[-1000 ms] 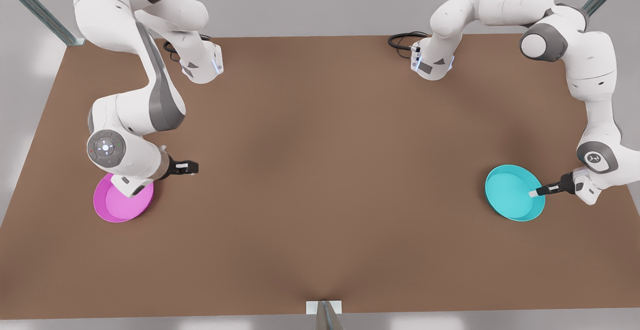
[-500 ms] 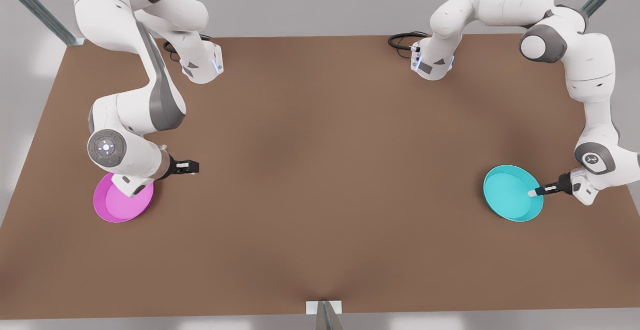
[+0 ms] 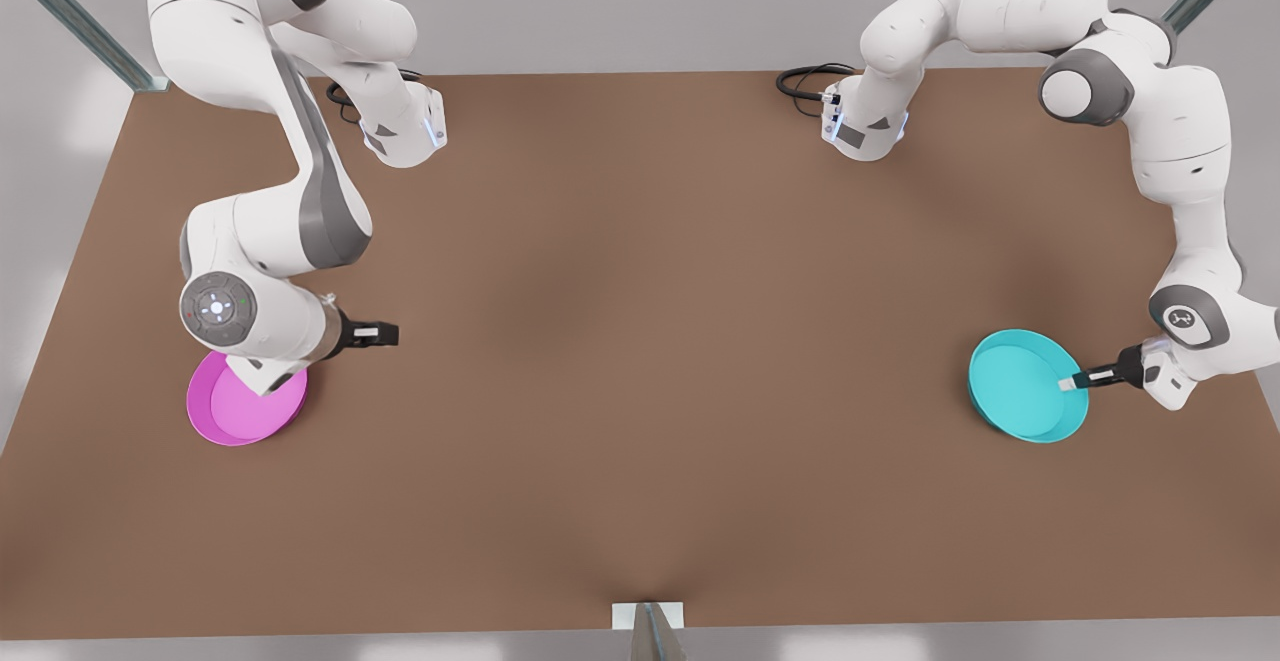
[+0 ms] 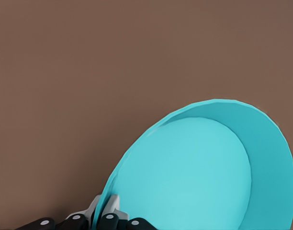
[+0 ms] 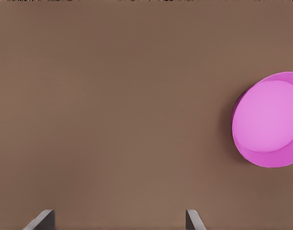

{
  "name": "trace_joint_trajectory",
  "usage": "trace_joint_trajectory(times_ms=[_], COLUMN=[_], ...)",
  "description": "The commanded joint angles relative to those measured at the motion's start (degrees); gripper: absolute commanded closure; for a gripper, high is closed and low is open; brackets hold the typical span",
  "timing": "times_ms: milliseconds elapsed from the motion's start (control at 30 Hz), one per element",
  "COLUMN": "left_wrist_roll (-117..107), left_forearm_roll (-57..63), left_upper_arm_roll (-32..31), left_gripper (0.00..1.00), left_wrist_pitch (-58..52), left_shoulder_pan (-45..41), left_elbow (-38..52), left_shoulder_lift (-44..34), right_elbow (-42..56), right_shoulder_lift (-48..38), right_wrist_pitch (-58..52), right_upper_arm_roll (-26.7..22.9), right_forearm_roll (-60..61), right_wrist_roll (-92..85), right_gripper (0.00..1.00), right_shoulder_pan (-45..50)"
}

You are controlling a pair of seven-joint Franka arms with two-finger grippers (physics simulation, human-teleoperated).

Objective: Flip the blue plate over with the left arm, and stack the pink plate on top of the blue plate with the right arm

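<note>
At the front view's lower right, the left gripper [image 3: 1072, 382] pinches the blue plate [image 3: 1020, 384] by its rim on the brown table [image 3: 640, 341]; lower left, the right gripper [image 3: 385, 334], fingers spread, hovers beside the pink plate [image 3: 235, 409], partly hidden under the wrist.

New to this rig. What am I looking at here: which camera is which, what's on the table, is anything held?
Two white robot arms on a brown table, rendered in a simulator. The wide picture is a fixed camera looking down; the other two ride on the wrists. The left gripper, on the front view's right, is shut on the rim of the blue plate, open side up; its wrist view shows that grip. The right gripper waits open beside the pink plate, which lies on the table, holding nothing.
</note>
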Motion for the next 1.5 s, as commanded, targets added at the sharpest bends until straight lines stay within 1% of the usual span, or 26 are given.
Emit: trace_joint_trajectory(times_ms=[0,100,167,433,600,700,900,933,967,1033,1133,1167,1333,1467], left_wrist_roll=[0.2,0.1,0.0,-0.3,-0.4,-0.6,-0.6,-0.6,-0.7,-1.7,-2.3,-2.3,-2.4,-2.4], left_forearm_roll=[-3.8,-3.9,-3.9,-3.8,-2.9,0.4,1.4,3.5,3.6,5.8,8.1,9.8,17.8,26.2], left_upper_arm_roll=[0.0,0.1,0.1,0.0,0.0,0.2,0.0,-0.1,0.3,0.1,0.0,-0.1,-0.3,-0.3], left_gripper=[0.75,0.74,0.74,0.75,0.75,0.76,0.76,0.76,0.77,0.77,0.77,0.78,0.78,0.78], left_wrist_pitch=[-0.2,-0.4,-0.5,-1.1,-2.4,-5.1,-7.9,-8.1,-8.4,-9.7,-10.7,-11.5,-15.6,-16.9], left_shoulder_pan=[0.1,0.1,0.1,0.0,-1.1,-3.2,-3.4,-3.5,-6.1,-6.6,-7.5,-7.6,-13.4,-17.3], left_elbow=[0.0,0.0,0.0,0.0,0.0,0.0,0.0,0.1,0.1,2.0,2.2,3.0,6.3,6.4], left_shoulder_lift=[-0.1,-0.5,-0.6,-1.6,-3.8,-6.5,-8.3,-8.3,-8.3,-8.3,-8.4,-8.4,-8.4,-9.9], right_elbow=[0.1,-0.1,-0.2,-0.5,-0.6,-0.6,-0.6,-0.6,-0.6,-0.5,-0.5,-0.5,-0.5,-0.6], right_shoulder_lift=[0.1,0.9,1.1,1.3,1.3,1.3,1.6,1.6,1.6,1.7,1.6,1.6,1.7,2.1], right_wrist_pitch=[0.1,13.5,15.2,13.5,11.6,11.9,12.1,12.0,12.0,12.0,11.9,11.9,11.8,11.7], right_upper_arm_roll=[0.0,0.0,-0.3,-0.3,-0.3,-0.3,-0.3,-0.3,-0.3,-0.3,-0.3,-0.3,-0.3,-0.3], right_forearm_roll=[0.0,-0.8,-1.3,-1.2,-1.2,-1.2,-1.2,-1.2,-1.2,-1.2,-1.2,-1.2,-1.3,-1.3], right_wrist_roll=[0.0,-0.2,-0.8,0.0,-0.1,-0.2,-0.2,-0.1,-0.2,-0.2,-0.3,-0.3,-0.4,-0.2], right_gripper=[0.0,0.0,0.0,0.0,0.0,0.0,0.0,0.0,0.0,0.0,0.0,0.0,0.0,0.0], right_shoulder_pan=[0.0,-0.5,-2.4,-3.1,-2.7,-2.6,-2.5,-2.5,-2.6,-2.4,-2.4,-2.5,-2.7,-2.7])
